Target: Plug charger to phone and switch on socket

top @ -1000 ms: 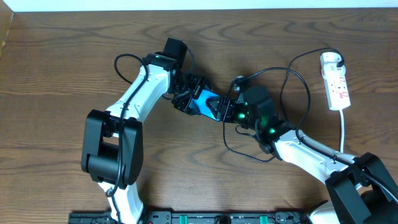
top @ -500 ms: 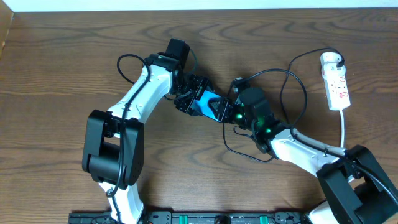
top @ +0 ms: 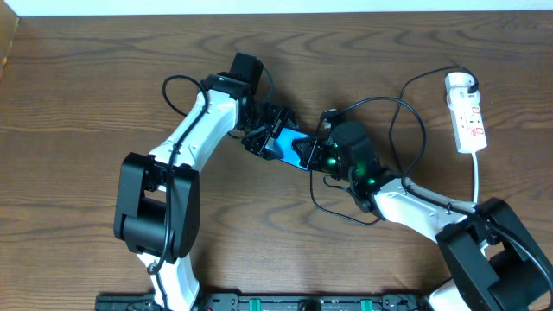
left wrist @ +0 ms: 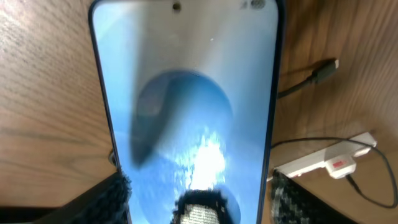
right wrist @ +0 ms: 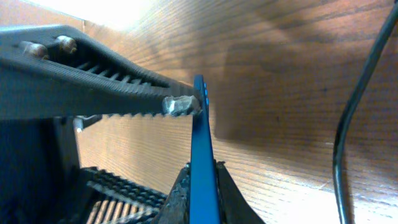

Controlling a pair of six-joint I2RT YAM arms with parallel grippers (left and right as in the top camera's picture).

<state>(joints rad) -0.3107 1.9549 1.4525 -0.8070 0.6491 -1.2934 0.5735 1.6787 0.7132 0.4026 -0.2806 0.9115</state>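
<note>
We start at the left gripper (top: pixel 259 136), just left of the phone (top: pixel 289 147): its fingers (left wrist: pixel 112 200) are clenched on the phone's two long edges, screen up. We take this as a steadying hold so the port end faces the other arm. The phone is held up above the counter (top: pixel 86 86). At the phone's right end is the right gripper (top: pixel 321 155), fingers closed and holding the phone. Both fingertips grip the phone's edge. The charger (left wrist: pixel 314 76) lies loose on the counter beside the phone, its plug not yet in. Well right of the phone, the socket (top: pixel 467 117) sits untouched, and the switch is probably left for last. We count one phone, one charger, one socket and two grippers.
</note>
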